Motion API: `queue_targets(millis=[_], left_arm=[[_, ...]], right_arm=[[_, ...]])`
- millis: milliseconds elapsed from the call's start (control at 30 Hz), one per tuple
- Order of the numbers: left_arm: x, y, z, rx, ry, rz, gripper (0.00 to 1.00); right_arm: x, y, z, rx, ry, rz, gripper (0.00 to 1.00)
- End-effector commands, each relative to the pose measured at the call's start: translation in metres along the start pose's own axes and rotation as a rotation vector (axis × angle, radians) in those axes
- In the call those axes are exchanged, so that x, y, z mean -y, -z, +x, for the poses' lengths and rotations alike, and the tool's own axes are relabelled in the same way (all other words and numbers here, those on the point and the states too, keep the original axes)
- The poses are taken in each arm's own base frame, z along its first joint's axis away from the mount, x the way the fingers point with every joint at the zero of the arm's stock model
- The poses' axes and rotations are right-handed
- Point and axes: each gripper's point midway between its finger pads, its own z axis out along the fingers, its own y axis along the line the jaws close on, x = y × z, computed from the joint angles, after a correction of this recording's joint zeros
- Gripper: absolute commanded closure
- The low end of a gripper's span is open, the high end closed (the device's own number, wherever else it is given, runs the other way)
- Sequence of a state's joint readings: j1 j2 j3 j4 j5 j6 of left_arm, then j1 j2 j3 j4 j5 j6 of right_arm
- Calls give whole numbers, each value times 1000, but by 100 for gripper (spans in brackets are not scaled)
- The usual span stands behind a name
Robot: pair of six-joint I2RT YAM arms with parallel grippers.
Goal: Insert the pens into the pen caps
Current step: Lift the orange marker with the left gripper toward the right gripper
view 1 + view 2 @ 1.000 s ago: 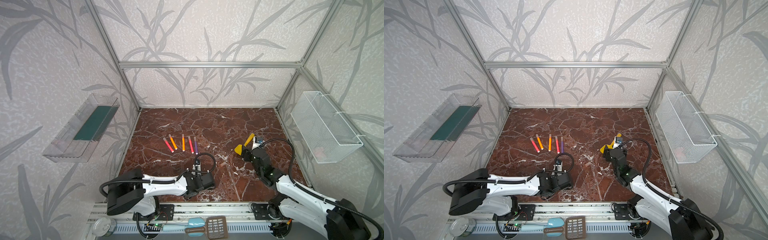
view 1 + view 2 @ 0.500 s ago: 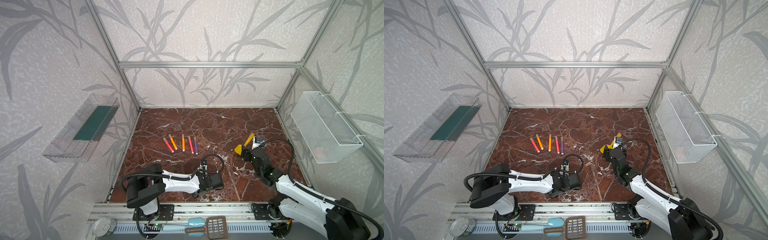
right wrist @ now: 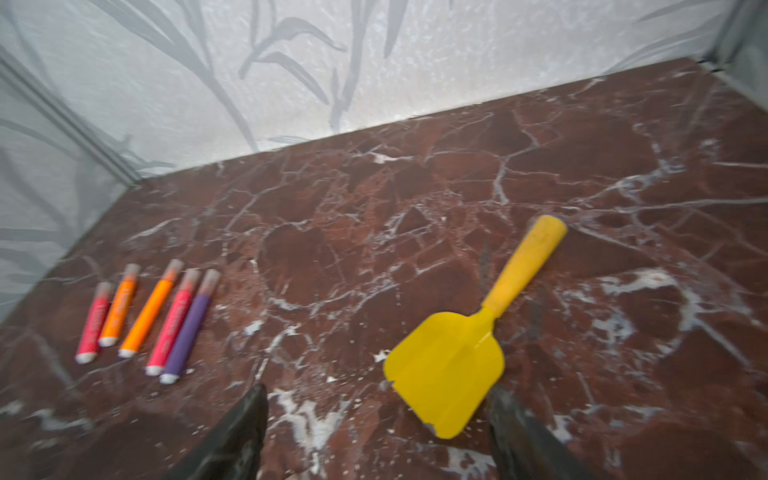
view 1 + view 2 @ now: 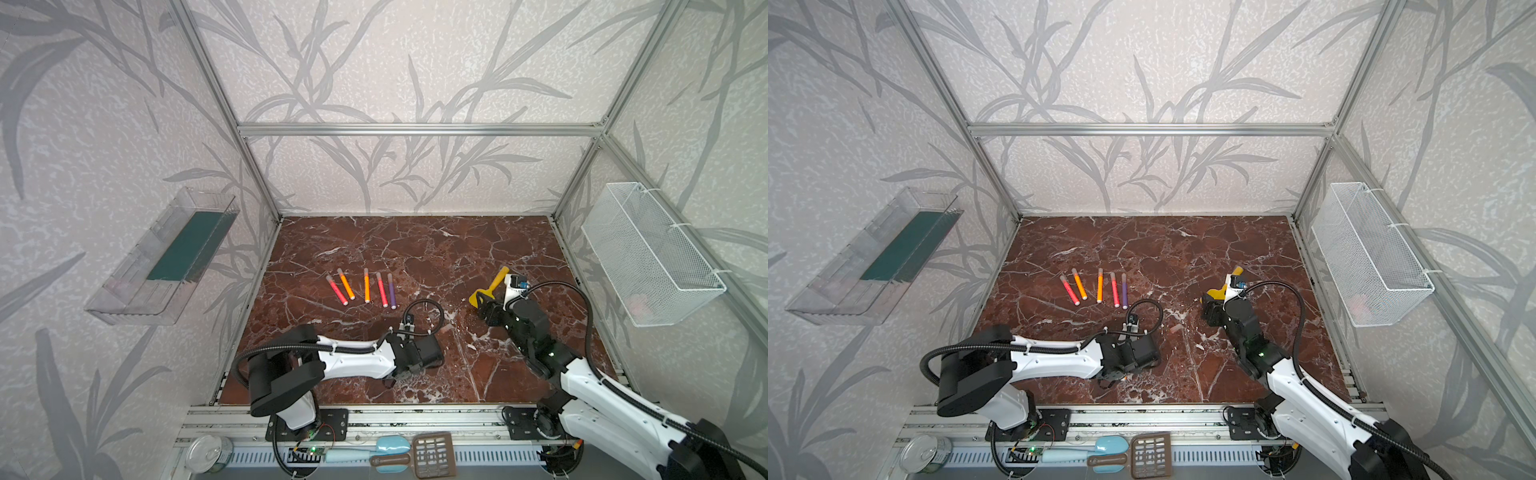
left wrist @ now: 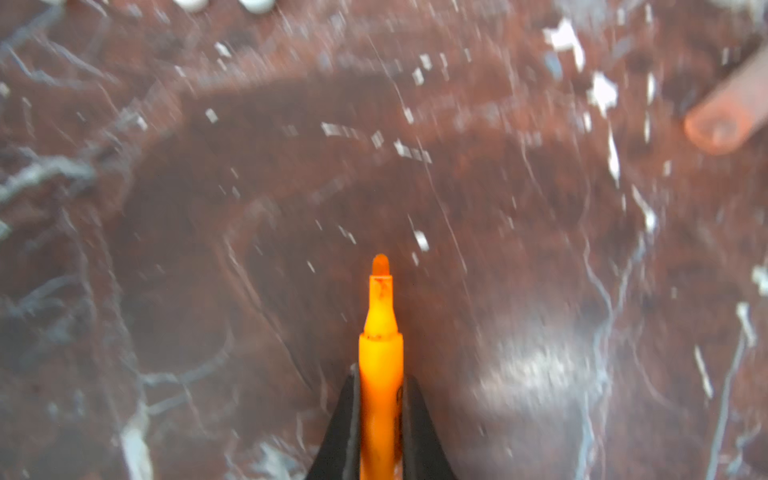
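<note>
left gripper (image 5: 380,380) is pinched tight on the orange pen (image 5: 380,357), low on the barrel so the bare nib sticks out front, free to go into a cap. the pen is held low over the table (image 4: 415,249), near the front edge, pointing toward the back. a loose pen cap (image 5: 721,120) lies flat off to the side of the nib, not yet lined up; in a top view it's the pale bit just past the left wrist (image 4: 1176,329). the blurry wrist view suggests the arm is moving.

right gripper (image 3: 376,395) is spread wide and empty, hovering just over the blade of the yellow spatula (image 3: 449,374). probably waiting to take or steady the cap, just a guess.

the other five pens (image 3: 147,316) lie side by side at mid-left of the table and all look capped, so this looks like the last one.

vs a second ago: the left arm has swung right and its wrist is closer to the cap. the right arm has shifted a little, the spatula and pen row look the same.
</note>
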State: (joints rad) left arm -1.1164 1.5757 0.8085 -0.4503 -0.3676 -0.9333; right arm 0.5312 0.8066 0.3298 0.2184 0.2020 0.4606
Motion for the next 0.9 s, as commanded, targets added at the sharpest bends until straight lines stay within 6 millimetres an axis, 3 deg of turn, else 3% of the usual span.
queue_targets(millis=[0, 133, 300, 500, 867], left_arm=[[15, 34, -53, 113, 2, 135, 99], [26, 67, -90, 259, 17, 282, 100], [46, 92, -110, 371, -59, 444, 100], [70, 101, -111, 467, -139, 605, 100], [85, 108, -99, 537, -203, 748, 100]], right_arm=[[-28, 18, 16, -61, -116, -189, 20], [-53, 40, 24, -51, -188, -333, 19], [-85, 54, 32, -103, -178, -441, 18], [-115, 62, 42, -177, -234, -578, 19], [-130, 56, 45, -200, -263, -581, 32]])
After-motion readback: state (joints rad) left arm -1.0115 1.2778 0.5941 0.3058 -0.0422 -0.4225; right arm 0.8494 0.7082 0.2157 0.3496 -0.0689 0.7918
